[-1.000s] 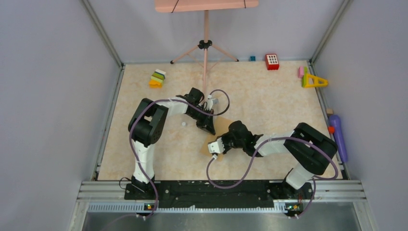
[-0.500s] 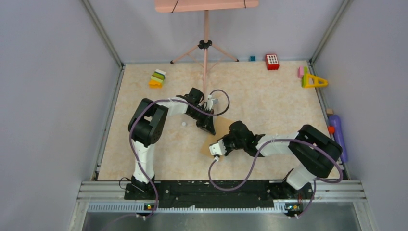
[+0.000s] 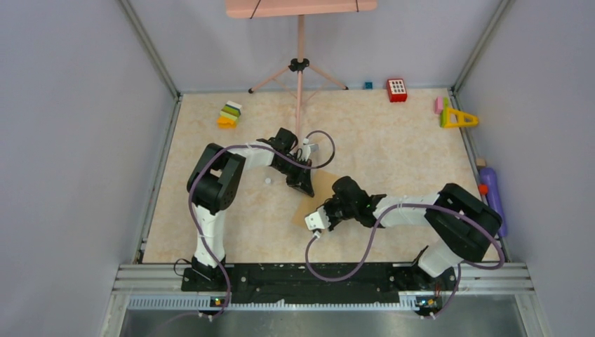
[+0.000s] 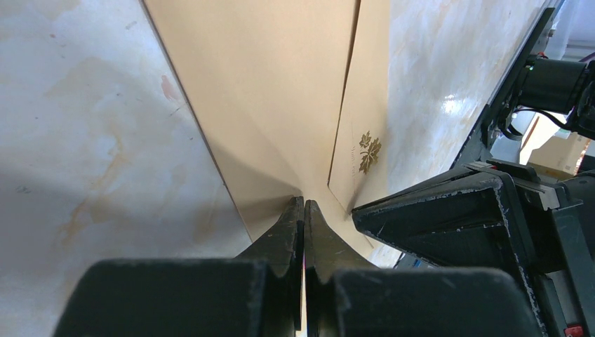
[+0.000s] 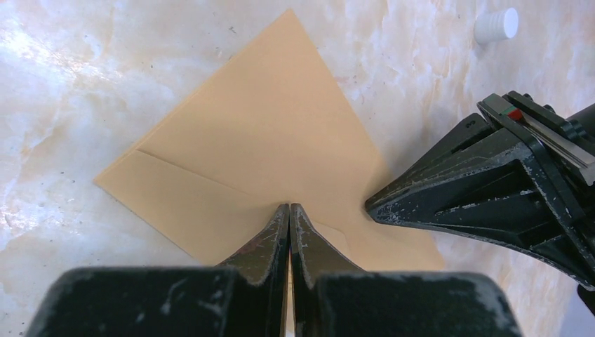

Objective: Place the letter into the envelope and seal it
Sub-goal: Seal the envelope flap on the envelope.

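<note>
The brown envelope (image 3: 317,194) lies flat on the marble table between my two grippers. Its flap is folded down, with a gold leaf mark (image 4: 368,151) beside the flap's edge. My left gripper (image 3: 306,185) is shut, its tips (image 4: 303,203) pressed on the envelope near the flap's point. My right gripper (image 3: 337,204) is shut too, its tips (image 5: 289,207) resting on the envelope (image 5: 259,140) from the opposite side. Each wrist view shows the other gripper's black fingers (image 4: 449,210) close by (image 5: 491,189). The letter is not in view.
A small white cap (image 3: 267,181) lies left of the envelope and shows in the right wrist view (image 5: 497,24). A pink tripod (image 3: 299,67) stands behind. Coloured blocks (image 3: 229,114), a red toy (image 3: 397,90), a yellow triangle (image 3: 457,118) and a purple object (image 3: 492,196) sit along the edges.
The right arm's wrist has swung slightly toward the near edge and its elbow has shifted right, with the tips staying on the envelope. The left arm has not moved.
</note>
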Controlling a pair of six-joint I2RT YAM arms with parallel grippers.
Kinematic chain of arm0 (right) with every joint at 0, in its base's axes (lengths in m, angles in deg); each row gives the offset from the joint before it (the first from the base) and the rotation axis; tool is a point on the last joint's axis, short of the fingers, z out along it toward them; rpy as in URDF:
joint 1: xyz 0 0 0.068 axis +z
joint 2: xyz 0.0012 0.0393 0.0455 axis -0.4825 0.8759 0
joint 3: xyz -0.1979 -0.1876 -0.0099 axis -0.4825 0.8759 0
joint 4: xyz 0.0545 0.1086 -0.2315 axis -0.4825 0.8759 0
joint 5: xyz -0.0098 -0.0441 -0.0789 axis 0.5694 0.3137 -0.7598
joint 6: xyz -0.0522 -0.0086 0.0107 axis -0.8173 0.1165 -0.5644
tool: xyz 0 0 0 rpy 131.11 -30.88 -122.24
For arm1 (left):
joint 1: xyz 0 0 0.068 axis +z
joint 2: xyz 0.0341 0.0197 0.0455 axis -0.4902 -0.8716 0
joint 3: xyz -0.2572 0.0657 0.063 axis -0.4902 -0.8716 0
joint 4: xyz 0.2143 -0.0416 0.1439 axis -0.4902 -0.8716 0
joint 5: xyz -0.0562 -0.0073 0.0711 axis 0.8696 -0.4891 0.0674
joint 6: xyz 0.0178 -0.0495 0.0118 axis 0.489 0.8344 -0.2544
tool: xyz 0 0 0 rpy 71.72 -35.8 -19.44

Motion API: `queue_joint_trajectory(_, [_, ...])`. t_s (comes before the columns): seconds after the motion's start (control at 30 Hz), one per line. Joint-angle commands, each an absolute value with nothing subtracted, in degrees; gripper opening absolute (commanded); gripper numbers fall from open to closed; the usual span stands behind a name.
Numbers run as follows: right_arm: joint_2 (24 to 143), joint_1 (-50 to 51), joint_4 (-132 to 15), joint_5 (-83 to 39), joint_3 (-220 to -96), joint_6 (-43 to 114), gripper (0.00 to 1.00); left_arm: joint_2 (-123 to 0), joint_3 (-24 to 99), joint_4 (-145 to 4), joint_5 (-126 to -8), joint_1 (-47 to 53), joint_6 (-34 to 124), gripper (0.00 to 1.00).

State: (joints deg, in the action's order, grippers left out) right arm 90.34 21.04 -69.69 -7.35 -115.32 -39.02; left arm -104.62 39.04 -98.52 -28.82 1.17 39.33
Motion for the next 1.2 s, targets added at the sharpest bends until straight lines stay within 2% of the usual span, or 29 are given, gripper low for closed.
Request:
queue_joint_trajectory(0.0, [89.9, 22.3, -63.5, -4.0, -115.9, -38.9, 0.0, -106.2, 39.2, -98.2, -35.1, 0.9, 37.7, 0.0])
queue_joint_trajectory(0.53, [89.2, 22.2, -60.5, -2.4, -116.4, -38.8, 0.0, -106.1, 39.1, -98.3, -35.2, 0.9, 37.5, 0.0])
queue_joint_trajectory(0.73, [90.9, 22.0, -65.5, -7.2, -116.1, -36.5, 0.0, -106.1, 39.2, -98.2, -35.2, 0.8, 37.5, 0.0])
queue_joint_trajectory(1.17, [89.6, 15.9, -68.2, -7.4, -116.1, -35.3, 0.0, -106.0, 39.0, -98.2, -35.4, 0.8, 37.4, 0.0])
